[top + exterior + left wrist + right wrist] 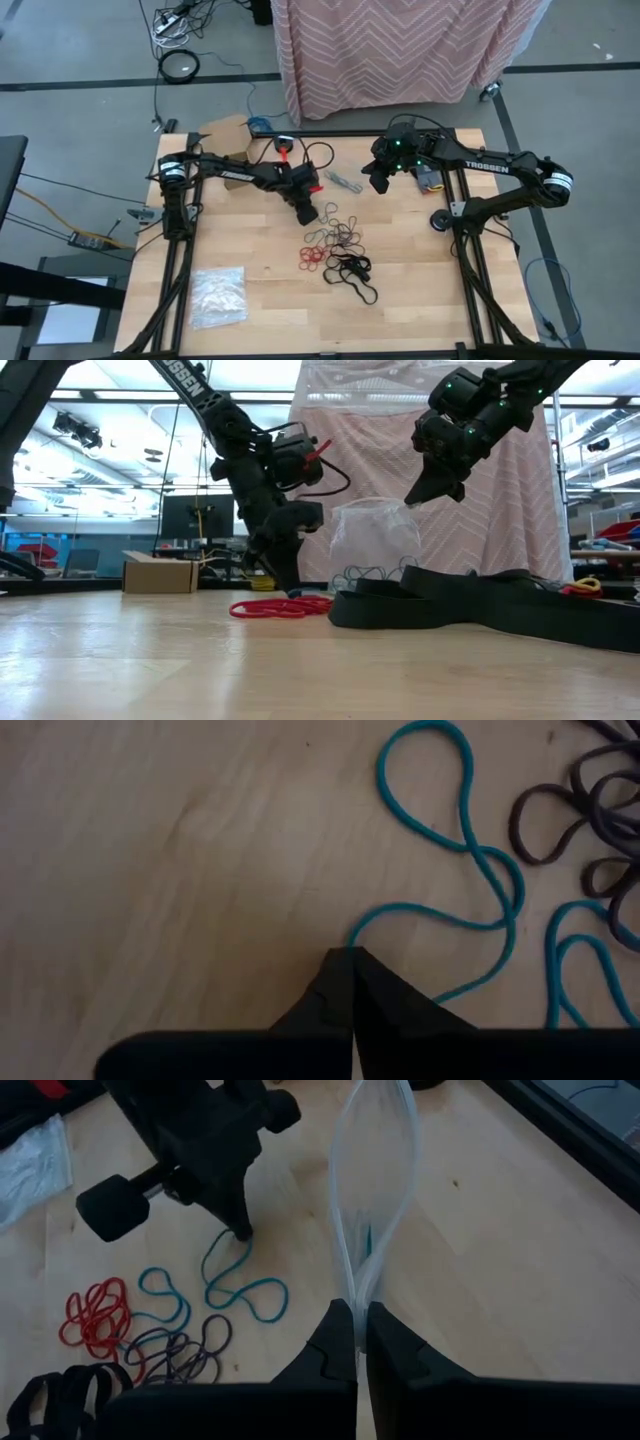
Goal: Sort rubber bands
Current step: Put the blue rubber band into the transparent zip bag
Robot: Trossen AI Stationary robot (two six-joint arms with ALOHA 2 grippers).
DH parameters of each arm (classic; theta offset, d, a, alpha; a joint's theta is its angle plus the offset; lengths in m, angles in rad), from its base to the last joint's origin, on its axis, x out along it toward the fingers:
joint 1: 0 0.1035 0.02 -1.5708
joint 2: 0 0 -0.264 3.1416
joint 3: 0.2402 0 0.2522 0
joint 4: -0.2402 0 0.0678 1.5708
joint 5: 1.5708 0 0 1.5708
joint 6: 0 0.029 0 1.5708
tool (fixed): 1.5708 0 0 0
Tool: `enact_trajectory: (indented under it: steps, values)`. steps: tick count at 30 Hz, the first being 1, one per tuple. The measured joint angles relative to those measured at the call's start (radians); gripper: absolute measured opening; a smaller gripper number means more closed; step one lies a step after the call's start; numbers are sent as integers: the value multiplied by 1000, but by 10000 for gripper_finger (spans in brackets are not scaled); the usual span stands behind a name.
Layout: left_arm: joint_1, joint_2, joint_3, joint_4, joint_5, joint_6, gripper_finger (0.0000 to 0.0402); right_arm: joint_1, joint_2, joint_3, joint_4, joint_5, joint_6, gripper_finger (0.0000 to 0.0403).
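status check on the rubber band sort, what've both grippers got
Left gripper shut on a blue rubber band, down at the table. Right gripper shut on a clear plastic bag, held up. Nothing in the way.

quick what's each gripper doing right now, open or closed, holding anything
Left gripper: closed on a blue rubber band at the table.
Right gripper: closed, holding a clear plastic bag above the table.

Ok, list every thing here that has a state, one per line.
Left gripper: shut, tips down on a blue band on the table.
Right gripper: shut on a clear bag, held up off the table.
Red bands: bunched, lying flat.
Black bands: tangled heap, lying flat.
Second bag: lying flat near the table's front left.
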Motion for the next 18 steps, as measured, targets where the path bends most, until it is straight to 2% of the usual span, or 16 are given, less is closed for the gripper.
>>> enact_trajectory:
  steps: [8, 14, 18]
  values:
    - [6, -68, 178, -129, 8, 136, 1, 0, 0, 0, 0, 0, -5, 0]
    - [7, -94, 371, -233, -11, 258, 1, 0, 0, 0, -1, 1, -11, 0]
    - [12, -94, 482, -237, -32, 308, 1, 0, 0, 0, -1, 1, -11, 0]
